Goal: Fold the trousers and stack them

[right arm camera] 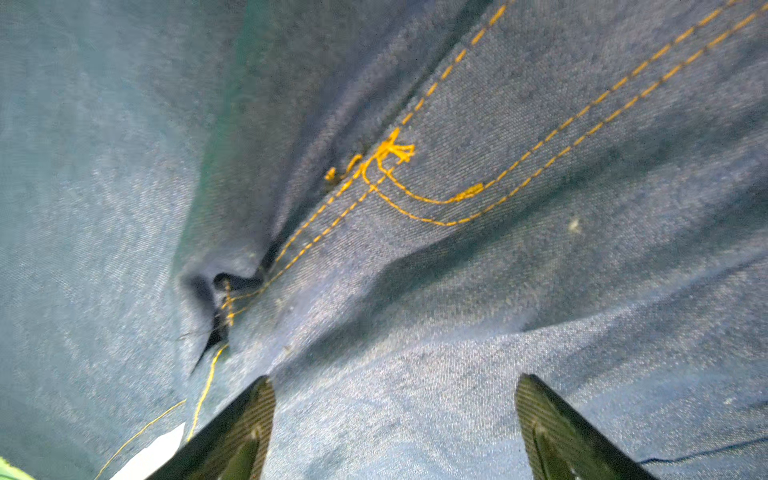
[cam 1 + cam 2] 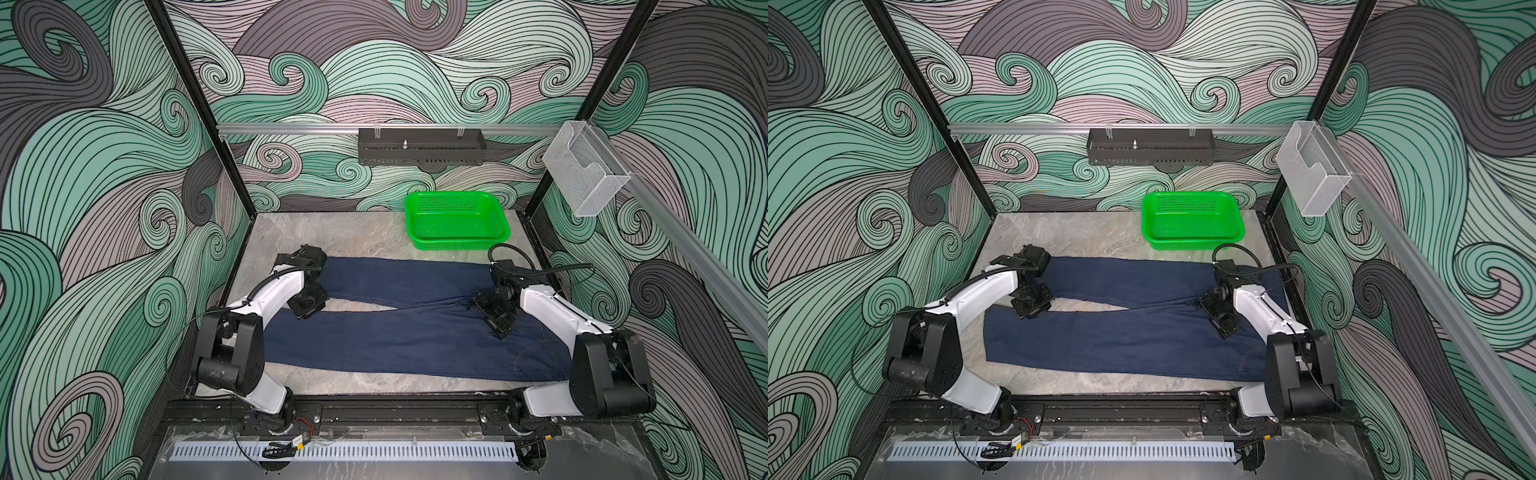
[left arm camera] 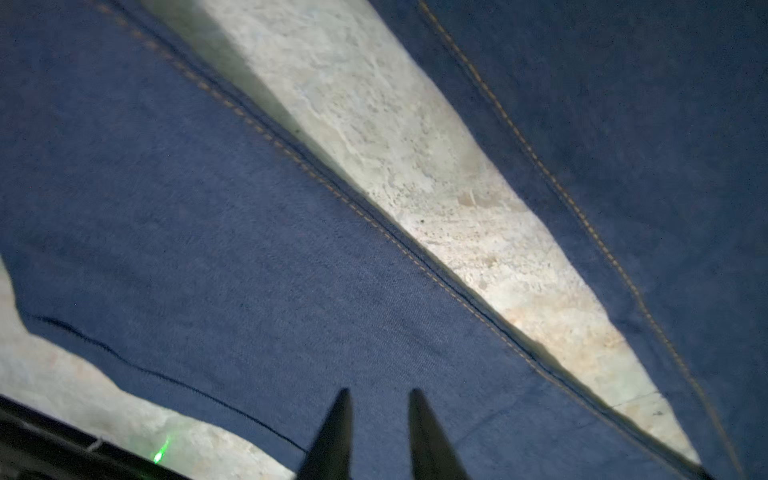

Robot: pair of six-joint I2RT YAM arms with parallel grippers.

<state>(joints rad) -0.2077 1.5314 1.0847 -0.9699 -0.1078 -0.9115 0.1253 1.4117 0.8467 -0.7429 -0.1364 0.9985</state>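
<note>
Orange fly stitching point(image 1: 436, 199) on trousers point(image 2: 395, 336): right wrist only.

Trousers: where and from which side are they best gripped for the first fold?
Probably the far leg's outer edge, pinched from above: left gripper near the hem, right gripper by the waist. The trousers lie flat with legs splayed, so that edge folds over the near leg.

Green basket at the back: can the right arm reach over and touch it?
Probably yes. The green basket sits just beyond the right arm, with only the flat trousers and bare table between. Its fingers are open and hold nothing.
</note>
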